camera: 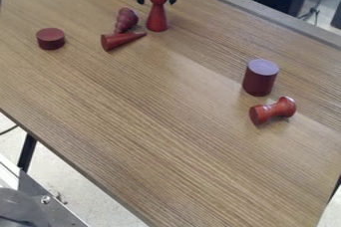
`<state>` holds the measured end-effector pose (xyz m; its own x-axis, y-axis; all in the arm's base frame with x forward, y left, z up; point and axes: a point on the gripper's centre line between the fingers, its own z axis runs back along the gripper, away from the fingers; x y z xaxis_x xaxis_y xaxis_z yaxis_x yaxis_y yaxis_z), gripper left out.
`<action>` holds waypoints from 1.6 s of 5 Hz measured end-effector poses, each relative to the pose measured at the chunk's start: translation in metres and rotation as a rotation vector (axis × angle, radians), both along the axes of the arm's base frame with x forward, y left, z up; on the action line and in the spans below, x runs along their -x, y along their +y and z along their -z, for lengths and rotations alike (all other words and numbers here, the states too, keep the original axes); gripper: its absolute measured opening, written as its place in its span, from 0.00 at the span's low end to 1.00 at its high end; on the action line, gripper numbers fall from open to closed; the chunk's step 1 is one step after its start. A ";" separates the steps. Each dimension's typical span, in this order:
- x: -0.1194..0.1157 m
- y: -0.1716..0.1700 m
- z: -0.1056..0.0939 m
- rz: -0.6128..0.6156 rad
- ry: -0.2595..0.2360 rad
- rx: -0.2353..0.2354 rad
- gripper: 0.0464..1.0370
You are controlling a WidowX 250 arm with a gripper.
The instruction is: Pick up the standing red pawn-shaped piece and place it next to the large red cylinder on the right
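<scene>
Closest to the camera among the wooden pieces, the spool-shaped peg (271,111) lies on its side toward the right of the wooden tabletop (166,136), just beside the upright tall cylinder (260,79). Both are well apart from your gripper (157,3), which hangs at the top edge of the view, over the table's far part. There you have the red peg-doll figure (157,18), standing on its flared base with its round head uppermost. Its long axis is upright, roughly in line with your downward-pointing fingers. Your fingers are spread wide, one on each side of the head as the camera sees it, and a strip of background shows between the head and each finger, so you are not clamped on it. From this slant you cannot tell whether the head is truly between the fingers in depth, or slightly nearer or farther than they are. Near the figure's base, on the view's left, you have the smooth cone (120,41) lying down, its tip pointing roughly toward the figure. Behind the cone and very near it lies the ridged cone (126,20). Farther left, the squat disc (51,38) rests flat.
</scene>
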<state>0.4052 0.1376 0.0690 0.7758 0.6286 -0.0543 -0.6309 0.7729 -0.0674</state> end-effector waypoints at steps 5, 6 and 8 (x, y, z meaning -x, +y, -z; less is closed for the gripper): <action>0.000 -0.079 -0.038 0.342 -0.058 -0.005 0.55; 0.014 -0.085 -0.033 0.345 -0.042 0.029 0.55; 0.018 -0.126 -0.014 0.549 -0.066 0.111 0.55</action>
